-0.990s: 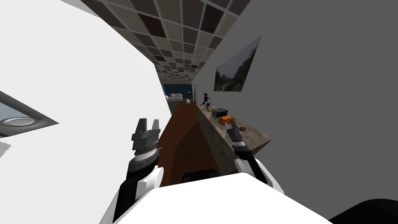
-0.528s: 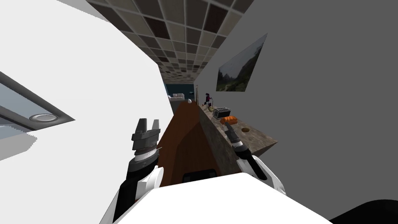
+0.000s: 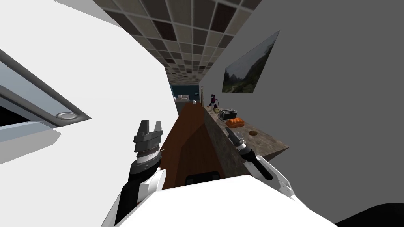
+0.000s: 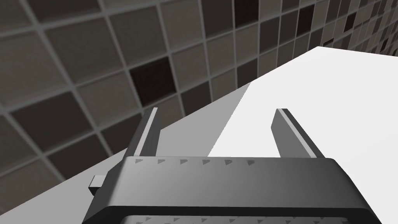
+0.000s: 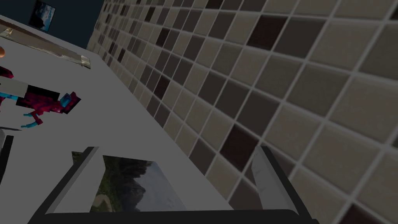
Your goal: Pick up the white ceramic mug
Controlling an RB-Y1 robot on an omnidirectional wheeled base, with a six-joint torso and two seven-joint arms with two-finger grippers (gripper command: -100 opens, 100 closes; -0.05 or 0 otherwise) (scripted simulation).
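A small white rounded thing (image 3: 194, 102) sits at the far end of the brown floor; it is too small to tell what it is. My right gripper (image 3: 232, 136) hovers open over the near end of the stone countertop (image 3: 272, 142), short of an orange loaf (image 3: 236, 122). In the right wrist view the right gripper (image 5: 175, 175) has its fingers wide apart with nothing between them. My left gripper (image 3: 149, 127) is raised to the left of the brown floor, and the left gripper (image 4: 217, 128) is open and empty.
Along the countertop stand a toaster (image 3: 227, 114), a round brown thing (image 3: 253, 133) and a purple figure (image 3: 213, 99). A landscape picture (image 3: 250, 67) hangs on the grey wall above. A white wall with a window (image 3: 31, 98) closes in on the left.
My view has shifted, bringing the left window further in. My right gripper has drawn back from the orange loaf toward the counter's near end. The left arm has not moved.
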